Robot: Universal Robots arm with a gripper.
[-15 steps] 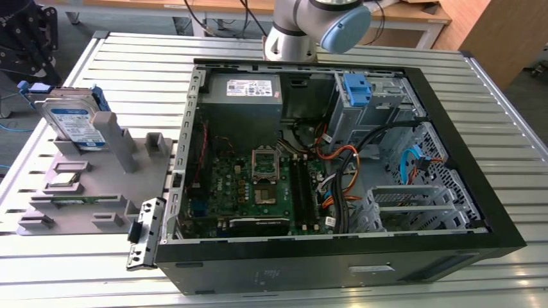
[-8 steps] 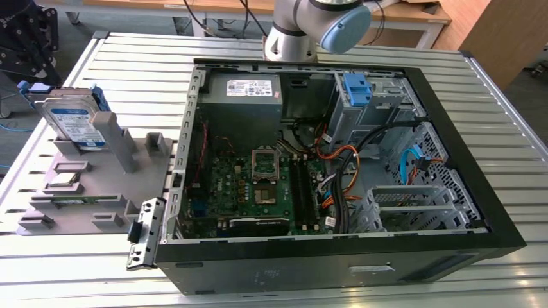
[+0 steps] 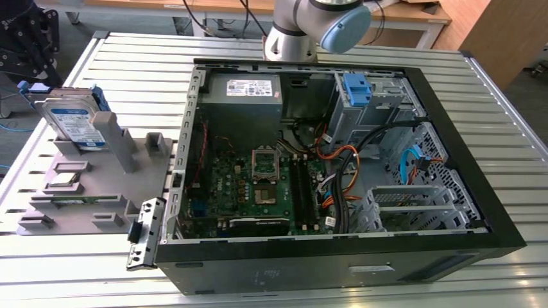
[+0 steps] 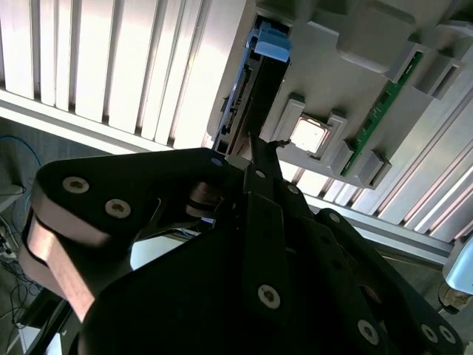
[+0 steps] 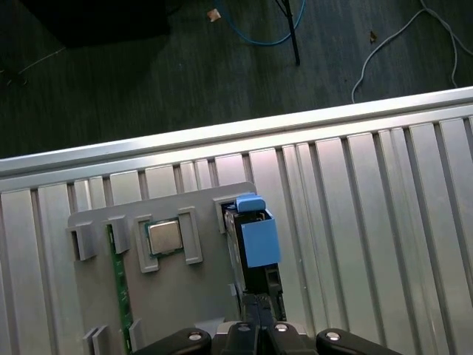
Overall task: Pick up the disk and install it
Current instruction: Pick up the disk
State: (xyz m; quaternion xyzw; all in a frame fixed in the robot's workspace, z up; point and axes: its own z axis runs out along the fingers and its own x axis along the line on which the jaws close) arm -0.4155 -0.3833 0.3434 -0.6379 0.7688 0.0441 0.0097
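The disk (image 3: 73,122) stands upright in a slot of the grey holder (image 3: 86,192) at the exterior view's left. Its blue-and-white label faces the camera and a blue bracket frames it. Both wrist views show the disk edge-on (image 5: 251,259) (image 4: 247,96), with its blue tab uppermost. My black gripper (image 3: 30,64) hangs just above and behind the disk, near the table's far left corner. The fingertips (image 5: 259,314) (image 4: 262,148) are together, shut on nothing, and sit over the disk's top edge without touching it.
An open computer case (image 3: 479,192) lies on the slatted metal table (image 3: 514,115). It holds a motherboard (image 3: 256,186), a grey power supply (image 3: 253,86), cables and a bare blue bracket (image 3: 355,90) in the drive bay. The holder also carries a processor chip (image 5: 164,237) and a green memory stick (image 5: 120,288).
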